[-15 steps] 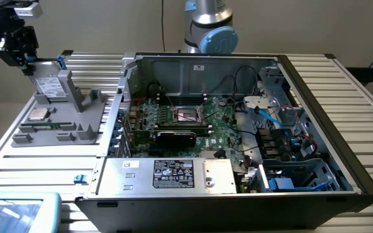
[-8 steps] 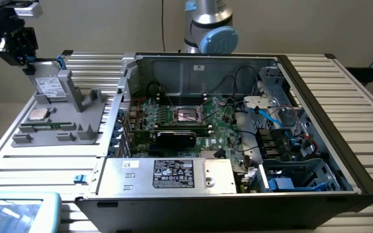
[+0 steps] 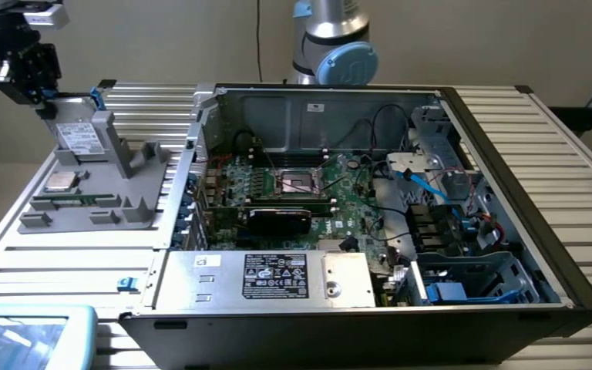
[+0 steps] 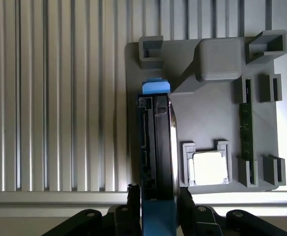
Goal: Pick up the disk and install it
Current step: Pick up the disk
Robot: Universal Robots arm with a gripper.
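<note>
The disk [image 3: 78, 137] is a silver-grey drive with a white label in a blue frame. It stands on edge, leaning against the upright of a grey fixture [image 3: 121, 166] at the exterior view's left. My gripper [image 3: 43, 104] hangs over the disk's upper left end. In the wrist view the disk [image 4: 157, 142] is edge-on, with a blue tab at its far end. My gripper [image 4: 158, 196] straddles it, and one black finger [image 4: 133, 194] presses each side of the blue frame. The disk still rests in the fixture.
The grey fixture [image 4: 207, 113] also holds a square silver processor chip [image 4: 209, 168] and a green memory stick [image 4: 245, 123]. The open computer case [image 3: 543, 208] fills the exterior view's right, with a grey power box [image 3: 265, 277] and a drive cage [image 3: 471, 281] at its front.
</note>
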